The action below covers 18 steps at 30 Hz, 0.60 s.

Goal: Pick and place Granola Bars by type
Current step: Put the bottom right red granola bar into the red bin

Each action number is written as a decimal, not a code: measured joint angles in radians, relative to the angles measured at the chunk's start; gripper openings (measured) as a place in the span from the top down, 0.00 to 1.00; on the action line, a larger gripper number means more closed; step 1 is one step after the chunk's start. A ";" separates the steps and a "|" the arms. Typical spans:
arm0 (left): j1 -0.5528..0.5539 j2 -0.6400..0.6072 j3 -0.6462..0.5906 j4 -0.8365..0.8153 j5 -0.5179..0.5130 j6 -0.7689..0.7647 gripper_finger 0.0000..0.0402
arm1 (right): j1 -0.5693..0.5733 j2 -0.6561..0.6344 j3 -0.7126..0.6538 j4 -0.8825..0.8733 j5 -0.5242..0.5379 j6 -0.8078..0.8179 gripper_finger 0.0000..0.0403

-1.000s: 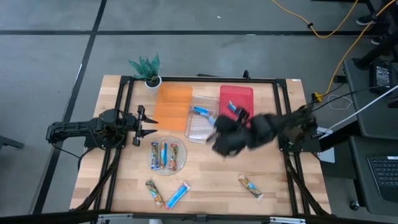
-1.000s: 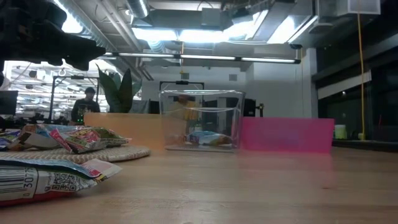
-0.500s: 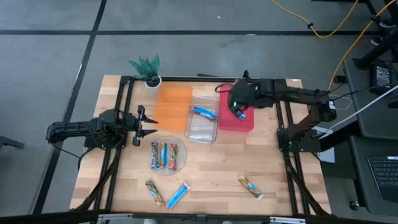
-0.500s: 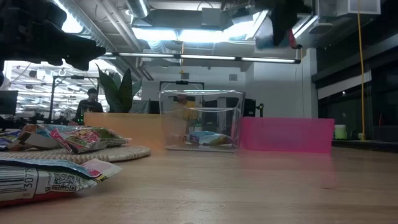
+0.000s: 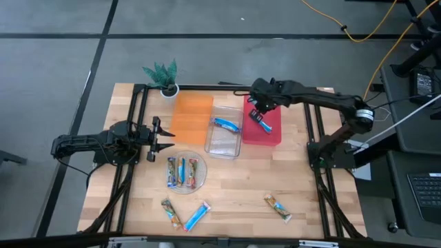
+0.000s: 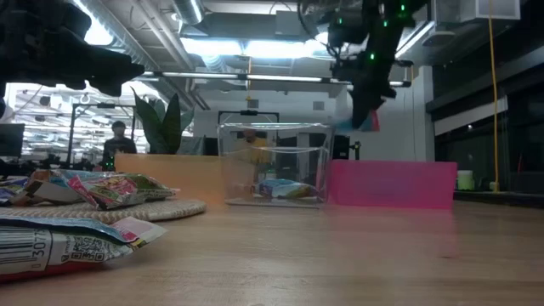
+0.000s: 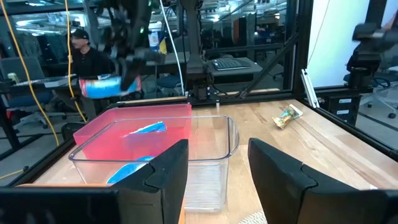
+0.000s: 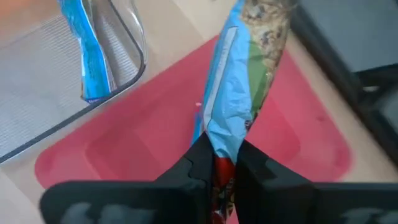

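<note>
Over the red bin: right gripper (image 5: 260,110) clamped tight on one end of a blue-and-tan wrapped granola bar (image 8: 239,81), bar hanging clear of the bin floor.
Key relation: pink-red rectangular plastic bin (image 5: 270,131) lies straight below the held bar; drop is downward, no sideways reach needed by my read.
Bar axis: long axis runs out from the fingertips, held roughly level in the low view (image 6: 367,119).
Nearer arm: right arm is on the bin; left gripper (image 5: 164,138) sits well apart at the table's left edge, fingers parted and empty, waiting.
Red bin contents: at least one blue-wrapped bar (image 7: 144,129) already lying inside.
Clear bin: transparent rectangular tub (image 5: 224,141) between the orange and red bins, holds one shiny blue bar (image 5: 225,124).
Orange bin: flat orange tray (image 5: 189,118) beside the clear tub, looks empty.
Round clear plate: (image 5: 200,183) carries three bars side by side (image 5: 182,171), mixed wrappers.
Loose bars: tan one (image 5: 171,213) and blue one (image 5: 198,215) at the front edge just beside each other, another tan one (image 5: 277,207) front right, all well apart from the bins.
Green potted plant: (image 5: 164,77) at the back left corner, out of the way.
</note>
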 joint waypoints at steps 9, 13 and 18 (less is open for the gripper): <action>0.000 0.000 0.000 0.000 0.000 0.000 0.59 | -0.062 0.005 -0.143 0.050 -0.025 -0.003 0.89; 0.000 0.000 0.000 0.000 0.000 0.000 0.60 | -0.093 0.005 -0.206 0.084 -0.026 -0.003 0.89; 0.000 0.000 0.000 0.000 0.000 0.000 0.59 | -0.129 0.005 -0.258 0.140 -0.076 -0.024 0.89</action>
